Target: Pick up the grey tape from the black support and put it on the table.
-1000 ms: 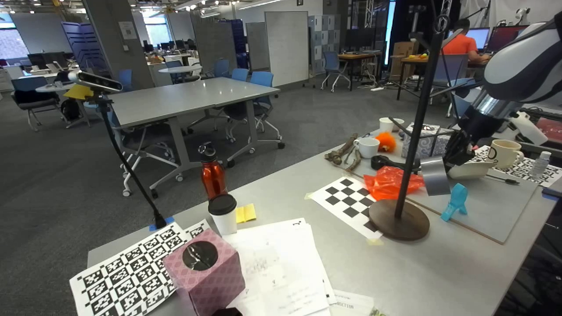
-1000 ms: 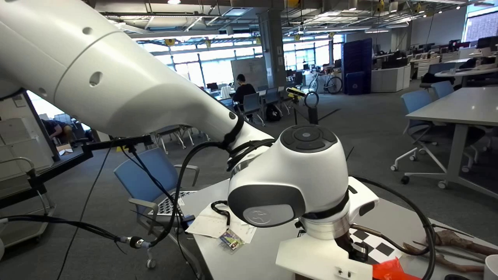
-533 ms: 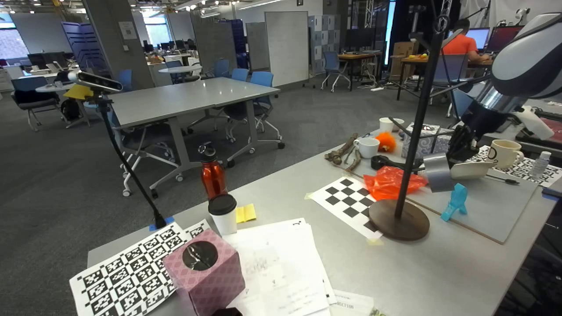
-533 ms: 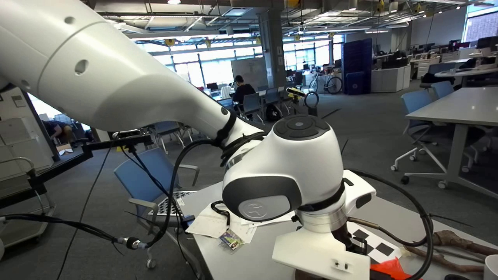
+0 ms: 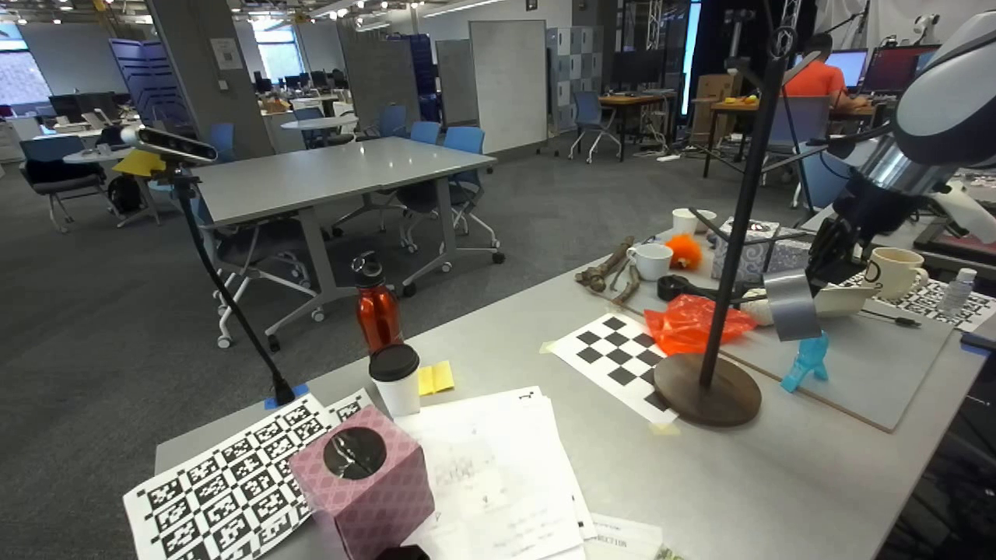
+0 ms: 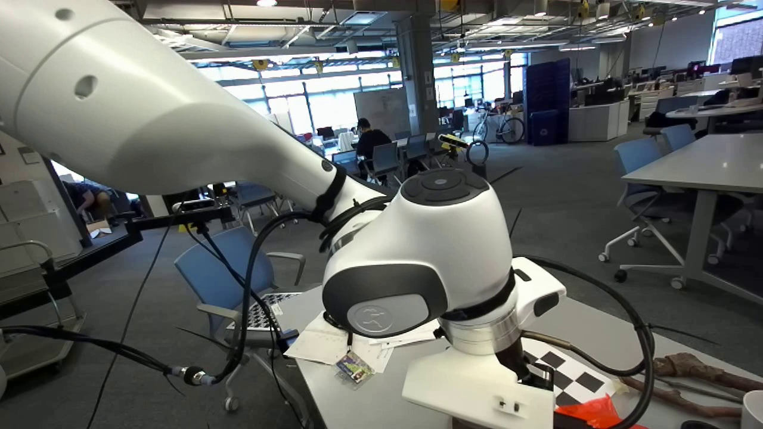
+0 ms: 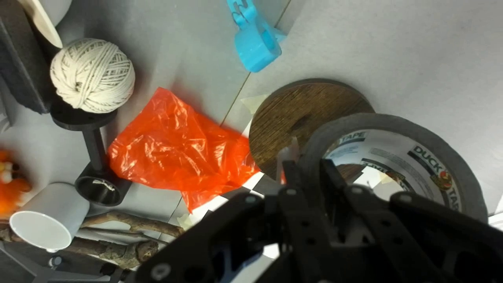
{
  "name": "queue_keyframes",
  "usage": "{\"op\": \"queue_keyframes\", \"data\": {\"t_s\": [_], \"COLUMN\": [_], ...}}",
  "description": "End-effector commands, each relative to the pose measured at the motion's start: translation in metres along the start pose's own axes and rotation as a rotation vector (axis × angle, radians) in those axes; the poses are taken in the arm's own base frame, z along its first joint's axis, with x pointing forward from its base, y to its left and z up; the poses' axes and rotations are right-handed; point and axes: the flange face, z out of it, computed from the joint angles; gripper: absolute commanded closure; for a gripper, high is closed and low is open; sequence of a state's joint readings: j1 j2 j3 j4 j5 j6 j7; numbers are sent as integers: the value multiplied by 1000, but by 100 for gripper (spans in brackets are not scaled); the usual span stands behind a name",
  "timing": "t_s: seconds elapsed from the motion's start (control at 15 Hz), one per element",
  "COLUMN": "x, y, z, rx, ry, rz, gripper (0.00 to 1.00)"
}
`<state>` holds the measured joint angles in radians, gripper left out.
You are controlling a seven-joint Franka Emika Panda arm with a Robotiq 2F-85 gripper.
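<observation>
The gripper [image 7: 309,167] is pinching the grey tape [image 5: 790,305] by one side of its ring: one of its fingers [image 7: 331,177] is reaching into the hole and the other is pressing from outside, the wall of the tape sitting between them. In an exterior view the grey tape is hanging above the table [image 5: 700,490], and the black support [image 5: 745,204] is standing just beside it, a gap showing there between pole and tape. In the wrist view the tape is partly covering the support's brown disc base [image 7: 296,110] (the words DUCK TAPE are showing on the inside of the ring). A crumpled orange-red plastic bag [image 7: 177,145] is lying just beside the disc base and is overlapping a checkerboard sheet [image 5: 615,354]. A light-blue clip [image 7: 255,45] is standing near the disc base, and in an exterior view the tape is hiding its top end. A ball of cream string [image 7: 92,74] is lying near the bag, while a white mug [image 5: 650,263] is standing upright just beside some branches [image 5: 607,268]. A pink tissue box [image 5: 373,490], a white cup with a black lid [image 5: 398,389] and loose papers [image 5: 498,467] are resting on the table, well apart from the tape. In an exterior view the white arm [image 6: 411,238] is filling much of the scene and is screening the tape from sight.
</observation>
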<state>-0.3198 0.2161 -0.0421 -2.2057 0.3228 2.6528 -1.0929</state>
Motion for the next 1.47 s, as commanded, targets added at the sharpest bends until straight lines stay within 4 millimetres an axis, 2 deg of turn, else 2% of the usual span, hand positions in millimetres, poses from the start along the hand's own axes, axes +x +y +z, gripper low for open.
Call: {"op": "queue_keyframes", "data": {"t_s": [0.0, 0.4, 0.87, 1.13, 1.4], "x": [-5, -17, -44, -60, -68], "y": [-10, -17, -20, -27, -37], "z": [-21, -37, -52, -56, -49], "rx": [-22, -32, -47, -50, -53], "ry": [6, 18, 17, 1, -52], "rz": [-1, 8, 36, 42, 4], "gripper": [95, 95, 95, 95, 95]}}
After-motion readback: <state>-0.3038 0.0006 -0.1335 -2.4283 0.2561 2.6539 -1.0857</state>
